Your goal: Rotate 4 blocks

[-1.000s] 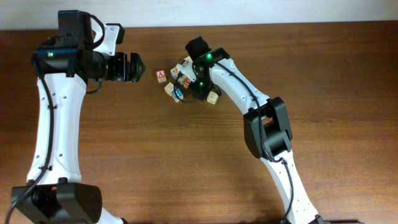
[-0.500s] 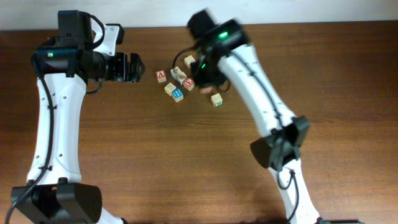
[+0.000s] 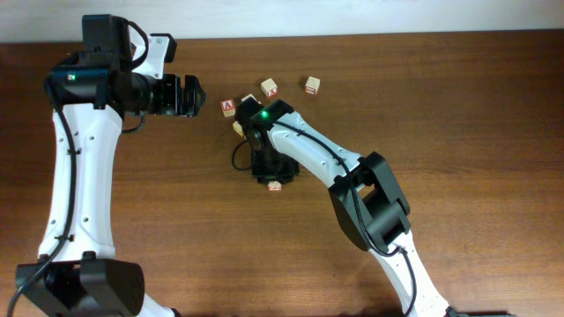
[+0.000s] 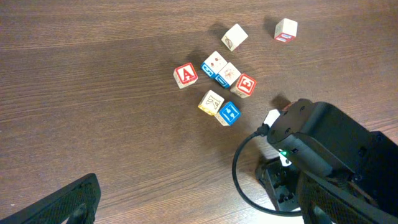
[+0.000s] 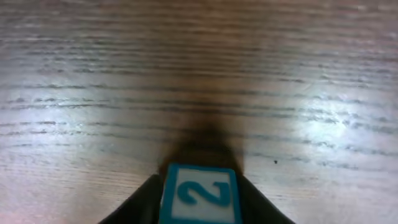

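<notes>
The right tool (image 3: 270, 173) has swung from the cluster (image 4: 229, 73) toward 6 o'clock and now pinches a block (image 5: 200, 194) by opposite sides, low over the tabletop (image 3: 458, 106). Light, stiff, smooth wood: grip flat faces squarely. Its arm (image 3: 317, 154) folds back, wrist pointing down. The left tool (image 3: 199, 95) gapes wide at 9 o'clock.

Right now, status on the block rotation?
Left gripper open. Right gripper shut on the 2 block, low at the table. Other blocks apart, nothing blocking.
</notes>
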Controlling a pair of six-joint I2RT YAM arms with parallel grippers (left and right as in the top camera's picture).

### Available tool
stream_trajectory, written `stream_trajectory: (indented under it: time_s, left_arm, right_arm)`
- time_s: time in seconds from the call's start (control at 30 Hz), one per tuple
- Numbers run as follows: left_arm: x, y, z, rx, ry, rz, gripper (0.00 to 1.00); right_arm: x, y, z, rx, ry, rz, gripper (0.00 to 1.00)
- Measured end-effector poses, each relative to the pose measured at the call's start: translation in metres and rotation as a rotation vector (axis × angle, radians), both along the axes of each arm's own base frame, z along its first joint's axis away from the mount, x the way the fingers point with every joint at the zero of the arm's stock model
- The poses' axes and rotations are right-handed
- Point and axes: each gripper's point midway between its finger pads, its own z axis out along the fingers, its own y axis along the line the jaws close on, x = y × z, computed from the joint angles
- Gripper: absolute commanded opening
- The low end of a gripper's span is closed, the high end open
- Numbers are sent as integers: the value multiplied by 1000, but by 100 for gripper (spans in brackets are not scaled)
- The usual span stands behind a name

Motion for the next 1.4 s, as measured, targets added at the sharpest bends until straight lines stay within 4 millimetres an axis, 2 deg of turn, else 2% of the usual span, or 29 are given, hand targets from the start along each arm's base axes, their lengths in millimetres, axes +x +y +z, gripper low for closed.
stream_trajectory:
  time_s: [0.1, 0.17, 0.2, 0.23, 0.3, 0.37, 0.43, 0.47, 0.67, 0.77, 0.83, 0.93, 1.0, 1.1, 1.13, 1.2, 1.27, 1.3, 1.33, 1.37, 1.4]
  left_arm:
    - [0, 0, 0, 0, 0, 0, 99]
    - [0, 0, 0, 0, 0, 0, 99]
    - [0, 0, 0, -1, 0, 0, 99]
    - [0, 0, 0, 0, 0, 0, 99]
    - [0, 0, 0, 0, 0, 0, 99]
    - [0, 0, 0, 0, 0, 0, 99]
    - [0, 0, 0, 0, 0, 0, 99]
    - [0, 0, 0, 0, 0, 0, 99]
    - [0, 0, 0, 0, 0, 0, 99]
    - [0, 0, 0, 0, 0, 0, 99]
    - [0, 0, 0, 0, 0, 0, 99]
    - [0, 0, 0, 0, 0, 0, 99]
    - [0, 0, 0, -1, 0, 0, 99]
    - [0, 0, 0, 0, 0, 0, 99]
    - [0, 0, 0, 0, 1, 0, 99]
    - [0, 0, 0, 0, 0, 0, 99]
    - [0, 0, 0, 0, 0, 0, 99]
    - [0, 0, 0, 0, -1, 0, 99]
    - [0, 0, 0, 0, -1, 0, 99]
    - [0, 0, 0, 0, -1, 0, 99]
    - [0, 0, 0, 0, -1, 0, 99]
  right_arm:
    - [1, -1, 0, 7, 3, 5, 57]
    - [10, -1, 8, 23, -18, 14, 56]
    - [25, -4, 21, 41, -49, 26, 56]
    - [48, -10, 39, 63, -107, 29, 56]
    - [101, -51, 57, 47, -245, 120, 55]
    - [124, -84, 57, 21, -286, 170, 55]
    - [135, -97, 56, 11, -310, 210, 55]
    - [137, -96, 53, 12, -314, 227, 55]
    - [130, -90, 25, 13, -259, 296, 50]
    - [119, -86, 13, 12, -220, 315, 49]
    - [111, -88, 4, 11, -186, 316, 45]
    - [92, -91, 1, 22, -106, 304, 30]
    - [90, -89, 2, 28, -96, 271, 27]
    - [80, -91, 10, 28, -49, 250, 27]
    - [76, -91, 22, 27, -29, 233, 27]
    - [66, -89, 73, 41, -44, 201, 28]
    - [51, -82, 113, 51, -76, 182, 28]
    - [45, -71, 125, 58, -101, 161, 27]
    - [43, -62, 120, 53, -110, 134, 27]
    - [40, -53, 105, 46, -111, 114, 26]
    - [35, -44, 80, 31, -100, 95, 25]
